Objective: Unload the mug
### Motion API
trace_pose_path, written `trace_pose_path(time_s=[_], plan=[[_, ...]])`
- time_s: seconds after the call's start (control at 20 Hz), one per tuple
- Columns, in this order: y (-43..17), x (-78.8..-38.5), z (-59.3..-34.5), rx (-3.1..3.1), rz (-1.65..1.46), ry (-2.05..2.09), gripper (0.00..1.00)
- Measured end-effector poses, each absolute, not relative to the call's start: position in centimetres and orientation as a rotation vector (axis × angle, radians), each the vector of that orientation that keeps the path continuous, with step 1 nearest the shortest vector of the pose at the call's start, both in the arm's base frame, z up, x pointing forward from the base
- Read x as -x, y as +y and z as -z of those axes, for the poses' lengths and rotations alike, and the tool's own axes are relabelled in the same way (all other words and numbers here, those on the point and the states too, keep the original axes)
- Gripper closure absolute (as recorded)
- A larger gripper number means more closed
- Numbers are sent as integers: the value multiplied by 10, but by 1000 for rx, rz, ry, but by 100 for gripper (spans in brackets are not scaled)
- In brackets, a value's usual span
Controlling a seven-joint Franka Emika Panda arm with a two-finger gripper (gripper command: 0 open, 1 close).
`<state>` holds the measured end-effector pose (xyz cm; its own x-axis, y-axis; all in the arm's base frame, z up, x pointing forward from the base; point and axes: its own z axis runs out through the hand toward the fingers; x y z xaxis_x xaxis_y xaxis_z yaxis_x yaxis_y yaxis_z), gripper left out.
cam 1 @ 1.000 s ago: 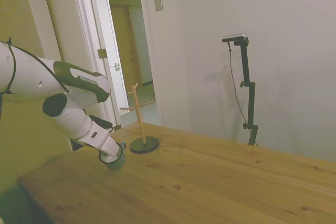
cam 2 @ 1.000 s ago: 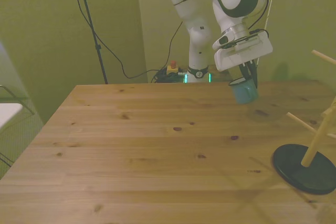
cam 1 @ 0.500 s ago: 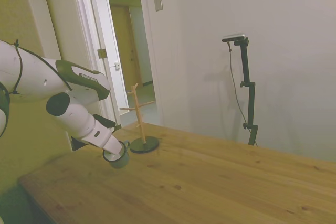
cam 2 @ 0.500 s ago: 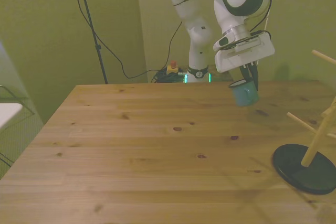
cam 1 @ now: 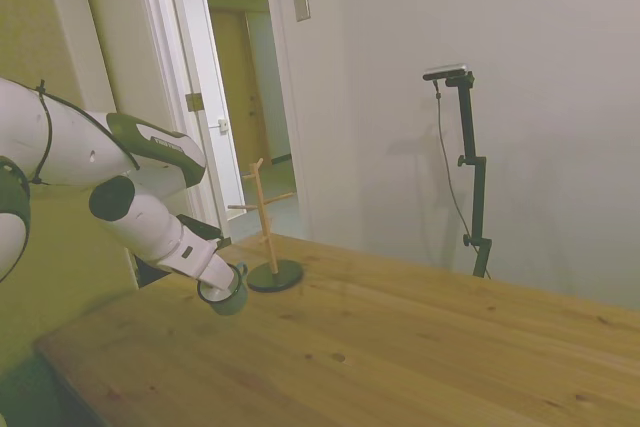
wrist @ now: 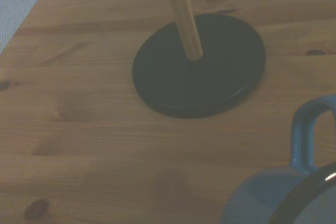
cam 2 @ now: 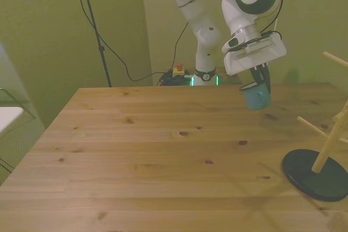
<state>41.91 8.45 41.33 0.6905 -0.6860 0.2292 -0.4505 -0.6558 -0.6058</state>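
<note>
Hanging from the gripper [cam 2: 257,82] above the wooden table [cam 2: 163,150], the teal mug [cam 2: 256,97] sits clamped by its rim between the closed fingers, tilted a little and clear of the boards, toward the front view's right near the far edge. The wooden peg stand [cam 2: 326,145] with its round dark base [wrist: 198,65] stands well apart from it at the front view's right, all its pegs bare. Up close from the wrist, the mug's loop handle [wrist: 310,129] points toward that dark base.
</note>
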Motion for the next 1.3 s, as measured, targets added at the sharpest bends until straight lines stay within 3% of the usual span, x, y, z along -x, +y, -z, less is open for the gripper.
trace_pose_path(time_s=[1.05, 1.3], plan=[[79, -401, -416, 2478, 459, 1136, 100], [68, -428, -410, 2514, 366, 1316, 100]])
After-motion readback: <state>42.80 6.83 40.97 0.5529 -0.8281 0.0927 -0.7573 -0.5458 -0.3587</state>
